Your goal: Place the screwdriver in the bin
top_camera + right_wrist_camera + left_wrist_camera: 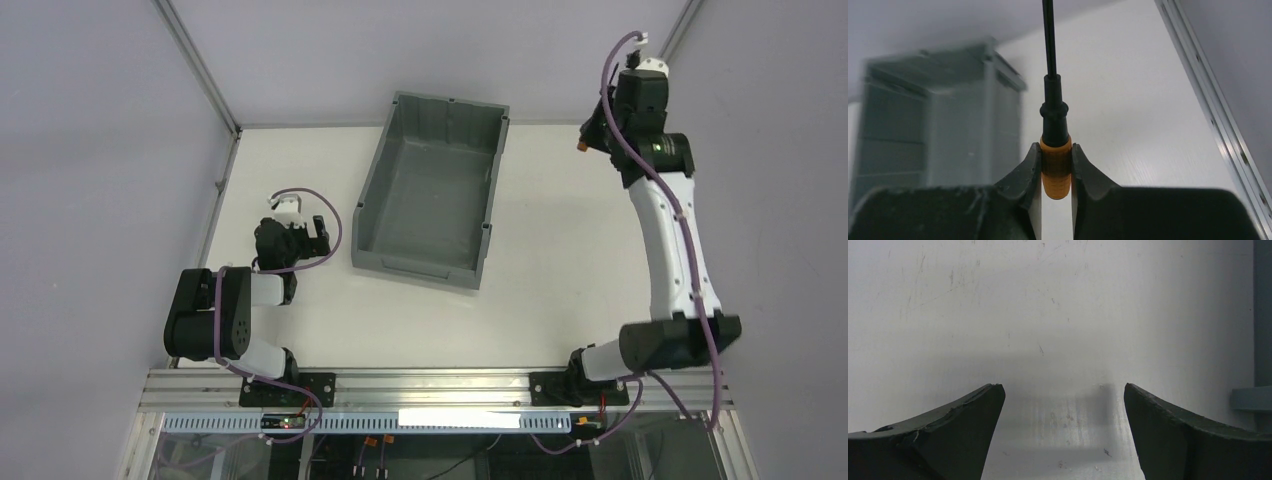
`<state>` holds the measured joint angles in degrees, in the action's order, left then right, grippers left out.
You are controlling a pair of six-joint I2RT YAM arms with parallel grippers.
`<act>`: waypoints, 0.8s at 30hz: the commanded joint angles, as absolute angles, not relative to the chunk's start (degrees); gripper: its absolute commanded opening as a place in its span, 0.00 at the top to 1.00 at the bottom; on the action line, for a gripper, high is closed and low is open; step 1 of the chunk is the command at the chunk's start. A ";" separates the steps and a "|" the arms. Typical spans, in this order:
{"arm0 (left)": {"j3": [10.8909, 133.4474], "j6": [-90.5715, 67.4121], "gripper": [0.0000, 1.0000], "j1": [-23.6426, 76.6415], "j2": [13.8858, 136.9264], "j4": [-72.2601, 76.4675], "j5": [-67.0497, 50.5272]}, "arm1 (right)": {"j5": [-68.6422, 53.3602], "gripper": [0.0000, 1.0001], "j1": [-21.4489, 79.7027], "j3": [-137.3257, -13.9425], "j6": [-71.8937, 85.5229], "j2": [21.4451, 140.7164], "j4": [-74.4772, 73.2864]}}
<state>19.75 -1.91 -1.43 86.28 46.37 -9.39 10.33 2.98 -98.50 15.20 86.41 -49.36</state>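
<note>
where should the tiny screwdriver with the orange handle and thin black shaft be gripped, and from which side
Grip the short orange handle of the tiny screwdriver, coming from its butt end with one finger on each side, as the right gripper does. The handle is the thickest part; the thin black shaft would likely slip.

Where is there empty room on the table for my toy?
Widest: bare table between the bin and the right arm. Also the near strip in front of the bin. Tight: bin to left end effector.
</note>
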 commanded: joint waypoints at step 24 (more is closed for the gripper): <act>20.65 -1.23 0.02 -0.97 86.29 48.60 -10.20 | 14.44 1.00 36.85 -99.48 39.92 106.25 -32.01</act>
<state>19.75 -1.91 -1.43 86.28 46.35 -9.39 17.67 36.99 -92.60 33.93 98.91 -28.01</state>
